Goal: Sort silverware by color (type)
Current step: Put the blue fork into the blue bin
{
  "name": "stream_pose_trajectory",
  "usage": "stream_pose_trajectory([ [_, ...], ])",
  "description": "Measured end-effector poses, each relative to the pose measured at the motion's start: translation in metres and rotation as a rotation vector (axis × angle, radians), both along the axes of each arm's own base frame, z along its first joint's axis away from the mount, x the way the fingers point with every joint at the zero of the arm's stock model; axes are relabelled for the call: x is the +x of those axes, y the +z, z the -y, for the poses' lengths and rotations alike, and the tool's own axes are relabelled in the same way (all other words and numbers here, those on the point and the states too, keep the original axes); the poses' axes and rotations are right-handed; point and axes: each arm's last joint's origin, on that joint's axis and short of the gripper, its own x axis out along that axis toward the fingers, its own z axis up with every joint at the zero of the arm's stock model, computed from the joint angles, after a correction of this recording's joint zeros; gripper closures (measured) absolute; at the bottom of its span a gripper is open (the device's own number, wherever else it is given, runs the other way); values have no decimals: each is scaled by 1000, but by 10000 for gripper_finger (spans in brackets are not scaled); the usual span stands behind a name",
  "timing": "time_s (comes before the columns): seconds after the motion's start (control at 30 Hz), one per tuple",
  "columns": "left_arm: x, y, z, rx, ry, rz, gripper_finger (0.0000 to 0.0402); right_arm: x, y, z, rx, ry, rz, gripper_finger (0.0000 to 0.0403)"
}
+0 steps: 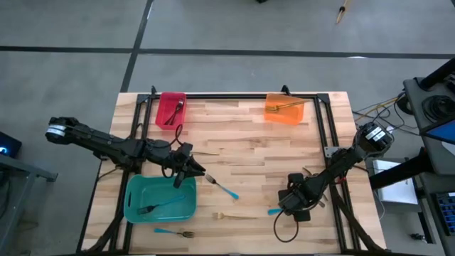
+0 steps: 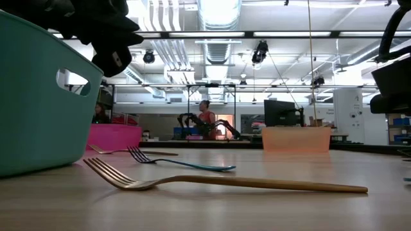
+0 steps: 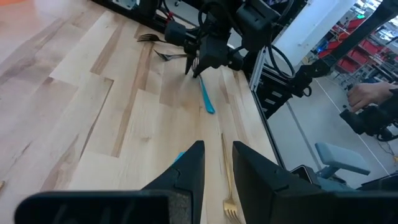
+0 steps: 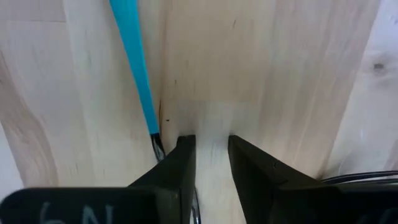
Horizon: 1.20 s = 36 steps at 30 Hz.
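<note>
My right gripper (image 1: 286, 206) is down at the table on the right front, open a little. A blue-handled fork (image 4: 135, 68) lies just beside one of its fingers (image 4: 177, 168), outside the gap. My left gripper (image 1: 193, 172) hovers by the teal bin's (image 1: 135, 186) far right corner, narrowly open with nothing between its fingers (image 3: 189, 168). A blue fork (image 1: 225, 188) and a gold fork (image 1: 234, 215) lie mid-table. Another blue fork (image 1: 175, 232) rests near the front edge. One blue fork (image 1: 161, 207) lies inside the teal bin.
At the back, a red bin (image 1: 170, 110) holds a dark fork and an orange bin (image 1: 284, 112) holds a gold fork. Two dark forks (image 3: 163, 48) lie by the right arm. A gold fork (image 1: 207, 153) lies behind the left gripper. People are in the room beyond.
</note>
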Motion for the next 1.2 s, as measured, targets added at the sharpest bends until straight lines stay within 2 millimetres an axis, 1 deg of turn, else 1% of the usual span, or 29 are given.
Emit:
stream_pose_trajectory([
  [0.27,0,0,0,0,0,3,338,0,-1,1,-16,-4,9,385],
  [0.33,0,0,0,0,0,3,338,0,-1,1,-19,-7,9,392],
  [0.47,0,0,0,0,0,3,338,0,0,1,-24,-17,16,394],
  [0.6,0,0,0,0,0,3,338,2,6,1,-38,-60,19,394],
  [0.73,0,0,0,0,1,3,338,11,16,-1,-73,-72,113,394],
  [0.8,0,0,0,5,-1,5,338,14,21,-3,-83,-67,132,394],
  [0.93,0,1,0,7,-1,8,338,20,31,-7,-71,-51,161,394],
  [1.03,0,1,0,8,-2,9,338,24,38,-11,-21,-41,160,394],
  [1.2,0,1,0,8,-2,10,338,24,40,-14,29,-73,129,390],
])
